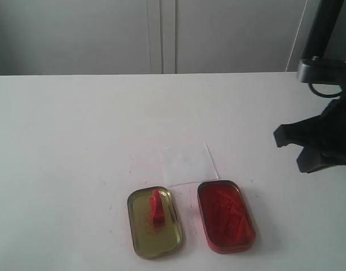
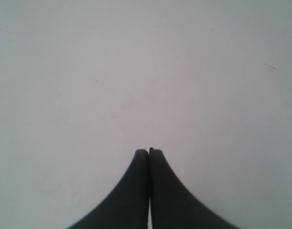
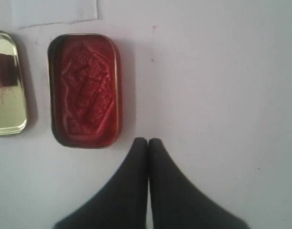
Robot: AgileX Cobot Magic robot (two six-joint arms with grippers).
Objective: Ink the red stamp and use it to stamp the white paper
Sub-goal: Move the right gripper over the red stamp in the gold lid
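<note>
- Standing upright on its block base inside the shallow gold tin (image 1: 154,223) — the red stamp (image 1: 156,205), knobbed handle up, touched by neither tool.
- Lying flat on the counter (image 1: 71,141) just behind the two tins, the white paper (image 1: 188,163); edges faint against the white surface, near edge close to the red ink tin (image 1: 225,216), though whether touching it cannot be told.
- Sitting side by side at the front of the counter: gold tin on the left and red ink tin on the right in the exterior view, with a narrow strip of bare counter between them. Ink surface ridged and uneven.
- Hanging over the counter to the right of the red ink tin, well apart from the red stamp — the right tool (image 3: 148,142), clenched, fingertips pressed together on nothing. Tips near the ink tin's rim in the right wrist view, but clear of it.
- Clenched too, the left tool (image 2: 149,151): fingertips together and empty, over bare counter marked by a few faint reddish smudges.
</note>
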